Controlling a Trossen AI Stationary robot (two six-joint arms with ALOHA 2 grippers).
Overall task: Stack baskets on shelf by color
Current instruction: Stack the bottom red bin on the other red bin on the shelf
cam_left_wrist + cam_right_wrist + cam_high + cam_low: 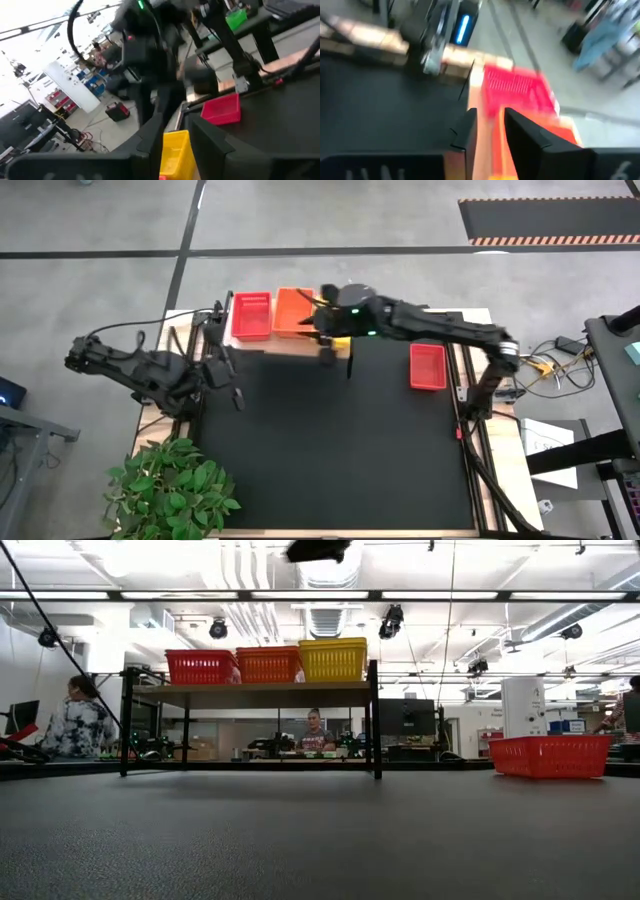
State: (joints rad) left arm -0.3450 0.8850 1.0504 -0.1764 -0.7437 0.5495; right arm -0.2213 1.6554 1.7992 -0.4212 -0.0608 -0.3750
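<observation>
The wooden shelf (250, 694) stands at the mat's far edge. On it sit a red stack of baskets (201, 667), an orange stack (267, 664) and a yellow stack (332, 659), side by side. One more red basket (427, 366) rests flat on the black mat near its right edge. My right gripper (320, 323) hovers open, high above the shelf's yellow and orange stacks, and hides the yellow one from above. My left gripper (226, 370) waits open at the mat's left edge. Its wrist view shows the yellow stack (175, 150) beyond its fingers.
The black mat (330, 450) covers most of the table. A potted green plant (170, 485) stands at the near left corner. People sit in the room behind the shelf (72, 725). Cables and gear lie off the table's right side (555, 365).
</observation>
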